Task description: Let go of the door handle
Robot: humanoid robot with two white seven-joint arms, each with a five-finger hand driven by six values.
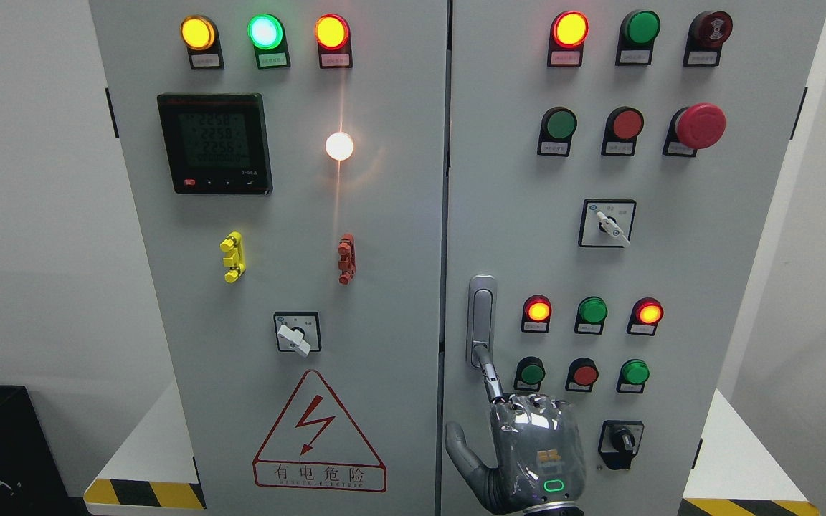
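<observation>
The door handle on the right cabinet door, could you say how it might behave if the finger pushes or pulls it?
The door handle looks like polished metal, so probably rigid and somewhat slippery. Only one fingertip of the hand reaches its lower end, so contact could slide off.

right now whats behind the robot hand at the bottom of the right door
Behind the hand is the grey right door. Its extended finger reaches the lower end of the door handle. Whatever panel surface lies directly behind the palm is covered. The black rotary switch sits just right of it.

Glossy metallic hand (536, 451), shiny metal door handle (482, 319), matt painted cabinet (384, 301).
</observation>
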